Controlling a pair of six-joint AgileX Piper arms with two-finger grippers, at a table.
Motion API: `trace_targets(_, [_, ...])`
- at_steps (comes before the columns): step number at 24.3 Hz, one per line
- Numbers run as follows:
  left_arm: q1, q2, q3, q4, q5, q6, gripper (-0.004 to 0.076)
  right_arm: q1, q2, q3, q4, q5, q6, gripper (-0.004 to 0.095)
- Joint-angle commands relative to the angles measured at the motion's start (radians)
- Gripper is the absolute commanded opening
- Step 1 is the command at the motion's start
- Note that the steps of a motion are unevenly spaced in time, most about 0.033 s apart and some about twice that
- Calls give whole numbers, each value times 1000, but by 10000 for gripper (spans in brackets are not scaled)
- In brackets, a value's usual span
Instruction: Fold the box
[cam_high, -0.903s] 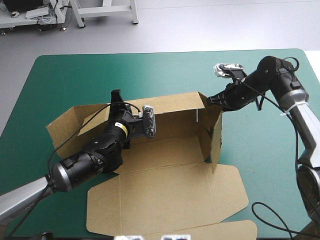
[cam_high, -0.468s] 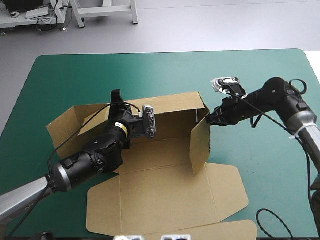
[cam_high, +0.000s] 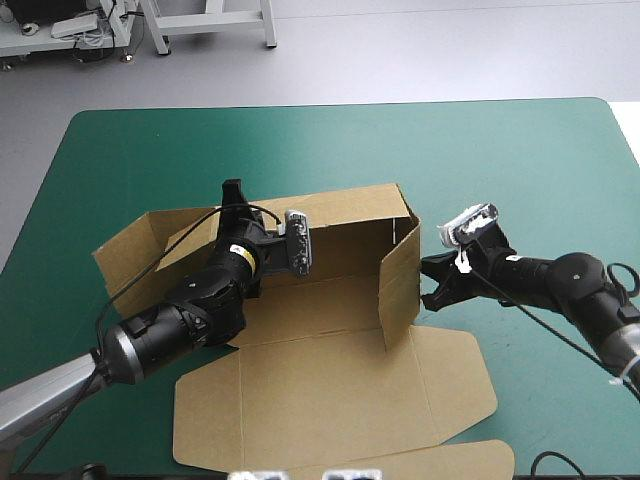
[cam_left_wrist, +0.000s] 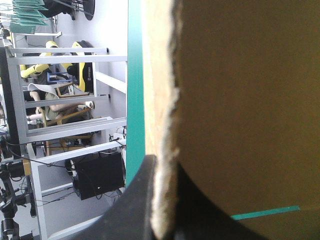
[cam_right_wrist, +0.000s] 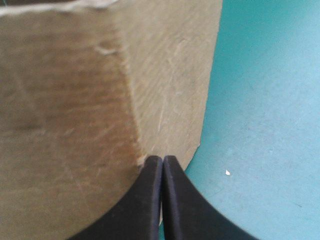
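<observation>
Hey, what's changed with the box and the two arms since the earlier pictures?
The right hand came down from the top right corner of the back wall and back toward the robot; it is shut, outside the right side flap. That flap swung inward and stands upright. The left hand stayed clamped on the back wall; the rest of the box did not move.

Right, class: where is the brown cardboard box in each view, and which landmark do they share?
High view: brown cardboard box mid-table, lid flat toward the near edge.
Left wrist view: its board edge clamped in the left gripper.
Right wrist view: its wall just ahead of the shut right gripper.
Shared landmark: the teal-green table cover.
</observation>
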Motion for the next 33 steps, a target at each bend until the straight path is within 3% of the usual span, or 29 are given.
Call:
trace_targets(1, [-5,-27,-24,30,-13,-14,-9,-2,-54,31,123,-33,-128,-16])
trace_targets(5, [-5,-27,-24,30,-11,-14,-9,-2,-56,41,93,-26,-128,52])
trace_targets(12, [-5,-27,-24,20,-11,-15,-9,-2,-54,36,145,26,-210,600])
trace_targets(14, [-5,-27,-24,20,-13,-15,-9,-1,-50,36,173,48,-260,668])
trace_targets(19, [-5,-27,-24,23,-17,-32,-9,77,4,36,293,19,-350,672])
trace_targets(26, [-5,-27,-24,23,-28,-32,-9,161,25,36,281,-152,-267,656])
trace_targets(29, [-5,-27,-24,23,-43,-32,-9,161,27,36,260,-160,-262,527])
trace_targets(33, [-5,-27,-24,23,-47,-32,-9,161,29,36,221,-142,-262,182])
